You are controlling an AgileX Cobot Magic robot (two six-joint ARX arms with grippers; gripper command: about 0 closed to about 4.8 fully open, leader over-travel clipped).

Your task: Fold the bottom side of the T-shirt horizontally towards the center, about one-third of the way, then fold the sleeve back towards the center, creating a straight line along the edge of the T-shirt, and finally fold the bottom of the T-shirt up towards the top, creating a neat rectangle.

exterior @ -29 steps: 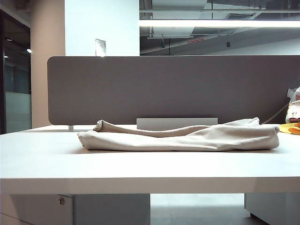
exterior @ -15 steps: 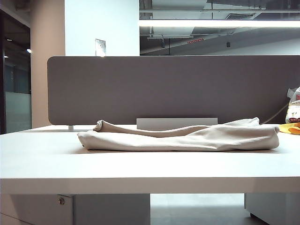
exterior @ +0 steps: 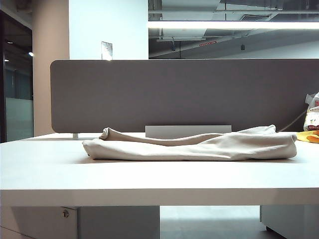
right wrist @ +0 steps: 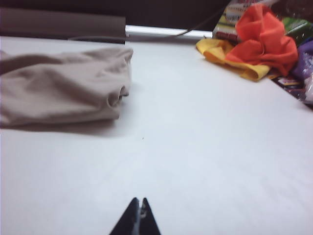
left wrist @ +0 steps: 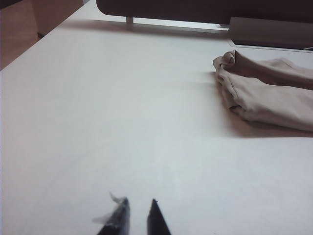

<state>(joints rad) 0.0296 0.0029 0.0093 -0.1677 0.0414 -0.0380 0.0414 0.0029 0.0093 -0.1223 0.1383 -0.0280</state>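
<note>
The beige T-shirt lies as a long, low folded bundle across the middle of the white table. Its sleeve and bottom hem cannot be made out in the folds. Neither arm shows in the exterior view. In the left wrist view my left gripper hovers over bare table well short of the bundle's rolled end, its tips a small gap apart and empty. My right gripper is shut with nothing in it, also over bare table, away from the bundle's other end.
A grey partition closes off the table's far edge, with a grey rail at its foot. Orange and yellow cloths and a packet sit at the far right corner.
</note>
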